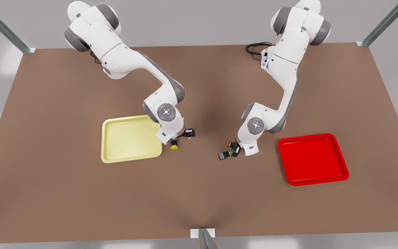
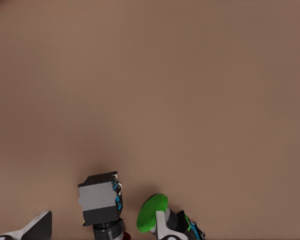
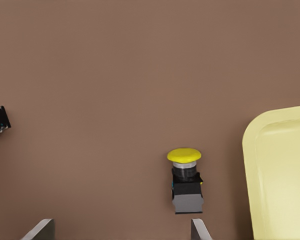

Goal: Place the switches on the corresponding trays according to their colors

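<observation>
In the front view, going left to right, the pale yellow tray (image 1: 131, 139) sits left of centre on the brown desk (image 1: 47, 145). Just off its right rim hangs the right end effector (image 1: 180, 138), with the yellow switch (image 1: 174, 146) below it on the desk, not yet in the tray. The right wrist view shows that end effector's fingertips (image 3: 200, 230) spread wide with nothing between them. The yellow switch (image 3: 186, 179) lies on its side on the desk between them, nearer one finger, beside the pale yellow tray's (image 3: 282, 175) rim. To grip well, this arm should probably centre over the grey body rather than the round cap, come down until the fingers bracket the flat sides, then close squarely. The tray is so close that only a small lift over the rim seems needed. Right of centre in the front view, the left end effector (image 1: 233, 149) hovers low over the red switch (image 1: 229, 143) and the green switch (image 1: 227, 153), which sit close together. The red tray (image 1: 312, 159) lies farther right, well apart from them. In the left wrist view the fingers (image 2: 37, 227) are parted and empty. One finger stands by the green switch's (image 2: 152, 214) cap, and the red switch (image 2: 101, 202) shows its grey body between them. The risk here is pinching or nudging the green one. I would shift so that only the red-capped body is straddled before closing.
</observation>
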{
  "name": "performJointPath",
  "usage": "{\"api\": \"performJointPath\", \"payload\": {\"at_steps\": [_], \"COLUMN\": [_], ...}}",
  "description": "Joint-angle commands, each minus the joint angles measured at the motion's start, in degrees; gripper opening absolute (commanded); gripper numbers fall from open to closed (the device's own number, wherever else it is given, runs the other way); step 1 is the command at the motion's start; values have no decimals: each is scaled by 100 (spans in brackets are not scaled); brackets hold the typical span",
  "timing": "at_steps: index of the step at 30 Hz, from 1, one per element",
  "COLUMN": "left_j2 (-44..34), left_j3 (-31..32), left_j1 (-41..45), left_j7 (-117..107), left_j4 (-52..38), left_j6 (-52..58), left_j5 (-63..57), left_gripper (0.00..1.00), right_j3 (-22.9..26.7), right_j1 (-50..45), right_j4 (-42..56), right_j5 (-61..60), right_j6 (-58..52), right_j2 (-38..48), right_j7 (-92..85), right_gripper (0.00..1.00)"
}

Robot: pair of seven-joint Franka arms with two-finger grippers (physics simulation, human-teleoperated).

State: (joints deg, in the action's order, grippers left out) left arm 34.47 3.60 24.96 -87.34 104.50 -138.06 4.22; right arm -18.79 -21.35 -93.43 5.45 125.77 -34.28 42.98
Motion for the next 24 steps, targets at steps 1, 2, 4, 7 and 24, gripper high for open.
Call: {"api": "performJointPath", "payload": {"at_steps": [1, 2, 4, 7, 24], "left_j2": [25, 43, 25, 25, 183], "left_j3": [-9, -44, -79, -158, -158], "left_j1": [0, 0, 0, -9, 62], "left_j7": [-2, -46, -99, -151, -327], "left_j4": [0, 0, 0, 35, 263], "left_j6": [-36, -63, -28, -37, -335], "left_j5": [0, 0, 0, 0, 0], "left_gripper": [100, 100, 100, 100, 72], "right_j3": [16, 16, 7, 7, 25], "right_j1": [-1, -9, -18, -27, -27], "right_j4": [-9, -44, -44, -53, -896], "right_j5": [0, 272, 870, 870, 1152], "right_j6": [0, 0, 18, 150, 1275], "right_j2": [-17, -35, -114, -281, -465], "right_j7": [0, 0, 211, 334, 703], "right_gripper": [100, 100, 100, 100, 100]}}
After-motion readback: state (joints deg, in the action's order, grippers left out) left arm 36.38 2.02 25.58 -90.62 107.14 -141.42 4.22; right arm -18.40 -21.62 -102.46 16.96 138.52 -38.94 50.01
